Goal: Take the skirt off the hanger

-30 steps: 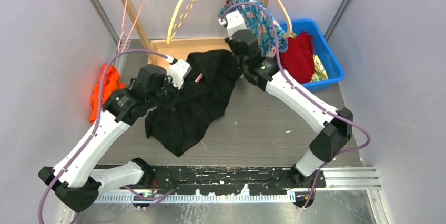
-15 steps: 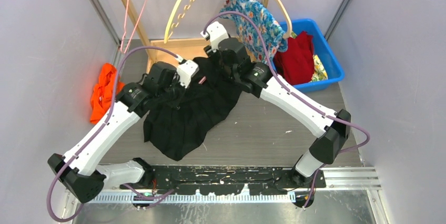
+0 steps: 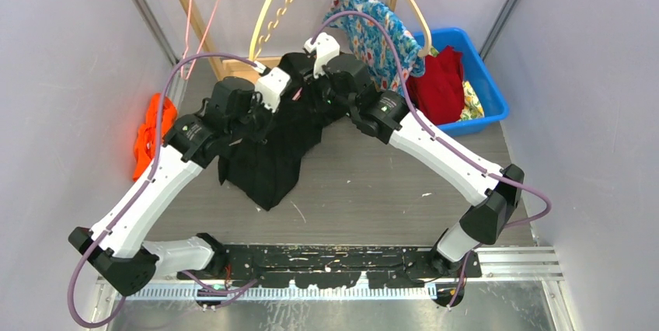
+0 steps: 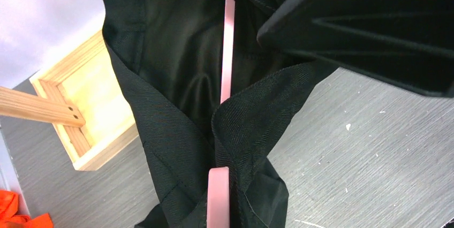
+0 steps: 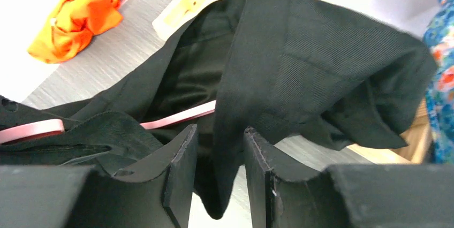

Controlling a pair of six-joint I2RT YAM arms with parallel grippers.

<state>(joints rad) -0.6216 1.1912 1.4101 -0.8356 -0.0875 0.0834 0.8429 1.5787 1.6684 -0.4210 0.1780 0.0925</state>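
The black skirt hangs bunched between my two arms, its lower folds resting on the table. A pink hanger runs up through its waistband. My left gripper is buried in the fabric, its fingers hidden, shut on the near end of the pink hanger. In the right wrist view my right gripper stands open, and a fold of the skirt droops loosely between its fingers. The hanger lies just beyond them. From above, the right gripper sits at the skirt's top edge.
An orange cloth lies at the left wall. A blue bin with a red garment is at the back right. A floral garment and bare hangers hang over the wooden rack base.
The left arm moved slightly toward the back with the skirt, which bunched narrower. The right gripper swung left to the skirt's top and went from shut to open around a fold.
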